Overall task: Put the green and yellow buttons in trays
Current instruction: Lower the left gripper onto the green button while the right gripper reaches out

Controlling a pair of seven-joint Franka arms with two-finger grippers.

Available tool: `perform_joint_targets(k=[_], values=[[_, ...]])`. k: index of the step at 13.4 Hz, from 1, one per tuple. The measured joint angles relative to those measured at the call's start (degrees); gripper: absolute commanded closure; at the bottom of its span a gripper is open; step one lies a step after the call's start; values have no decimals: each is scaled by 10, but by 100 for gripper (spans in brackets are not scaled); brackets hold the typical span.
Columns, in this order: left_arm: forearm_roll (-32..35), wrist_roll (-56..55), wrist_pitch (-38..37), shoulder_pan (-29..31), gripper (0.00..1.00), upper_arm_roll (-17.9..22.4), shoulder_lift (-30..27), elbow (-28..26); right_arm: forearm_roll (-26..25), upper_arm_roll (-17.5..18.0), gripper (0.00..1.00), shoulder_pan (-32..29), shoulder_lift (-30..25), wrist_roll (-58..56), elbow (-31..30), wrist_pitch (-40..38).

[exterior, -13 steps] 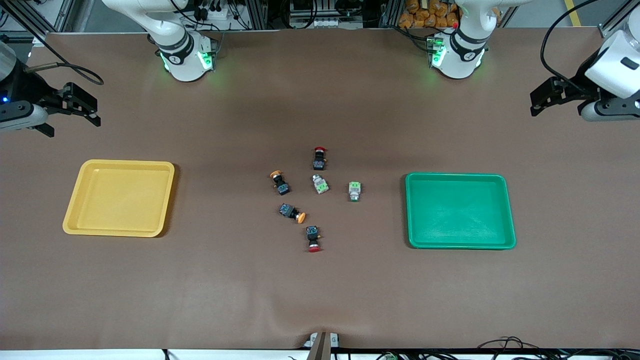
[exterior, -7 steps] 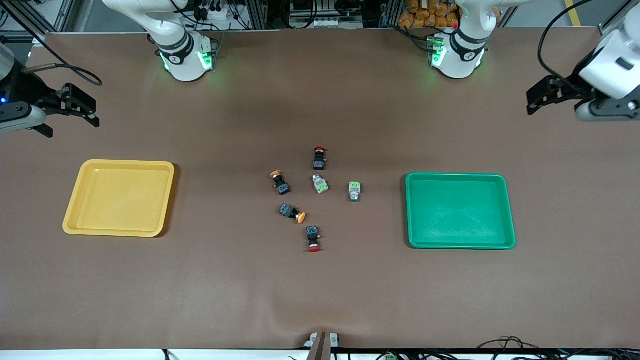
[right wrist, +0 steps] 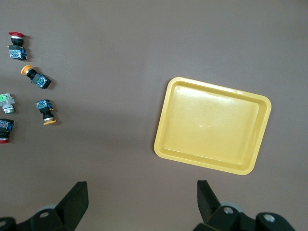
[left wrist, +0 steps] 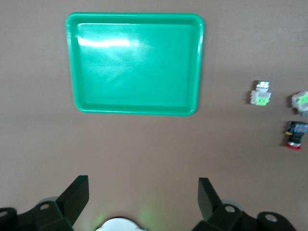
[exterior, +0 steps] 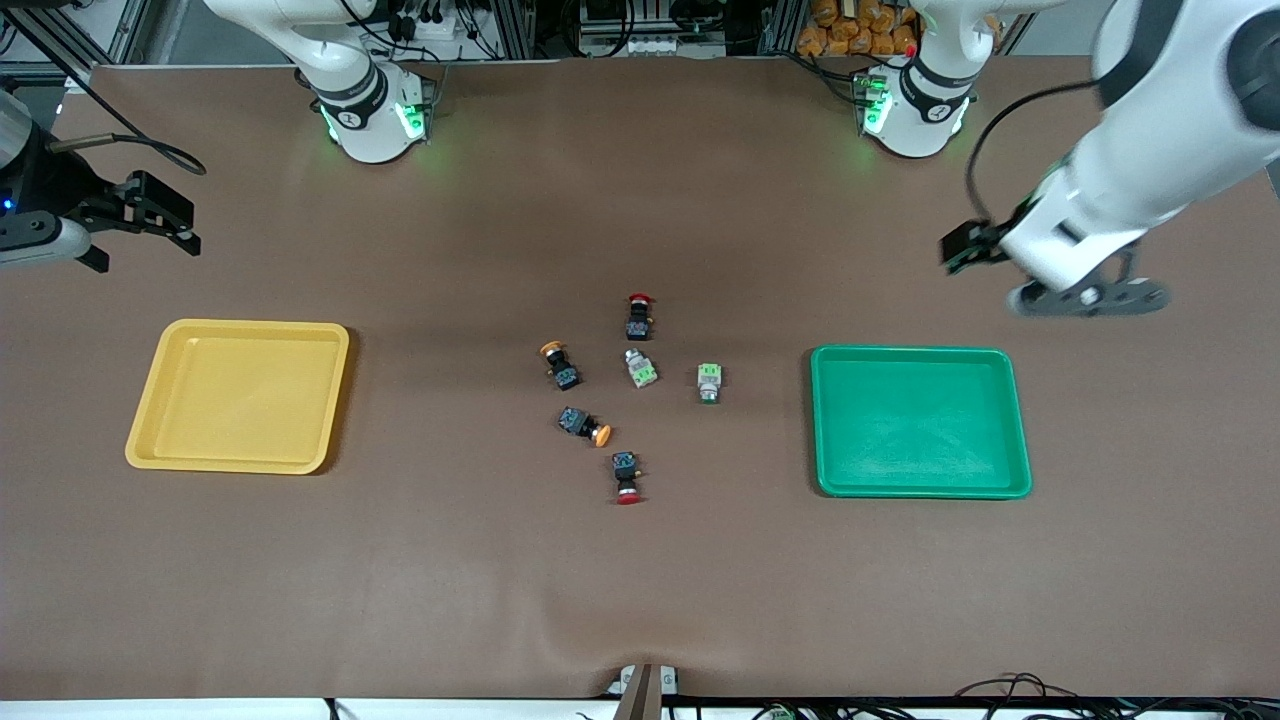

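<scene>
The yellow tray [exterior: 240, 396] sits at the middle left of the front view, toward the right arm's end of the table, and holds nothing; the right wrist view shows its floor bare [right wrist: 214, 126]. The green tray [exterior: 920, 421] sits at the middle right of the front view, toward the left arm's end, and is likewise unfilled, as the left wrist view confirms [left wrist: 134, 63]. All six switches lie loose on the brown table [exterior: 640, 580] between the two trays, at frame centre. One yellow-capped button [exterior: 560, 364] lies farther from the front camera than the other yellow-capped button [exterior: 584, 425]. One green button [exterior: 641, 369] lies just beside the second green button [exterior: 709, 382], which is the nearer of the pair to the green tray. One red-capped switch [exterior: 639, 315] lies at the top of the cluster, the other red-capped switch [exterior: 627, 477] at its bottom. The left gripper [exterior: 962, 249] hangs over bare table just above the green tray's upper right corner in the front view, jaws spread wide and holding nothing. The right gripper [exterior: 170, 216] hangs at the upper left edge of the front view, over bare table above the yellow tray, jaws likewise released.
</scene>
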Motion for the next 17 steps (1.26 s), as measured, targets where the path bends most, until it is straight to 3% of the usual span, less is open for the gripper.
perform_joint_targets(k=[2, 6, 9, 13, 17], values=[[0, -39, 49, -24, 0, -8, 34, -9, 0, 0, 0, 0, 2, 1, 0, 0], [1, -256, 187, -122, 0, -11, 115, -66, 0, -1, 0, 0, 26, 1, 1, 2], [19, -397, 276, -180, 0, -10, 203, -71, -1, -4, 0, -3, 55, 1, 2, 4], [90, -587, 380, -210, 0, -10, 283, -70, -5, -7, 0, -19, 117, 1, 12, 10], [108, -733, 441, -216, 0, -9, 321, -69, -15, -5, 0, -18, 128, 1, 25, 11]])
